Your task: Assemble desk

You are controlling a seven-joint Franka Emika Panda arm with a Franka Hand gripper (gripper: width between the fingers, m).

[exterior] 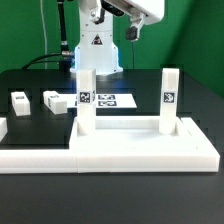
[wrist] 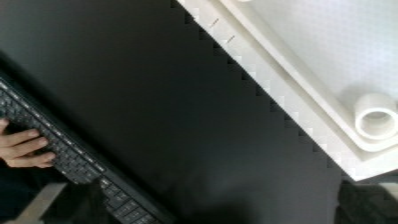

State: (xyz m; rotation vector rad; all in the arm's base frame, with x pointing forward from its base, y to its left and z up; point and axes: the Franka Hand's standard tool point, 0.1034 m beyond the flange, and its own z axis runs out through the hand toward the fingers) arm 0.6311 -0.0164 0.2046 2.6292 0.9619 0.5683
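The white desk tabletop (exterior: 130,133) lies flat at the front of the black table. Two white square legs stand upright on it, one at the exterior view's left (exterior: 87,98) and one at the right (exterior: 168,97), each with a tag. Two more legs lie loose on the table at the left (exterior: 20,102) (exterior: 54,100). My gripper (exterior: 131,32) hangs high above the front of the table, far from all the parts, open and empty. The wrist view shows a white rimmed part (wrist: 294,60) with a round socket (wrist: 377,122). My gripper (wrist: 199,215) shows only as dark finger edges.
A long low white rail (exterior: 110,160) runs along the front and round the right of the tabletop. The marker board (exterior: 115,100) lies behind the legs. The robot base (exterior: 97,45) stands at the back. The wrist view shows a keyboard (wrist: 71,150) and a hand (wrist: 18,145) beyond the table.
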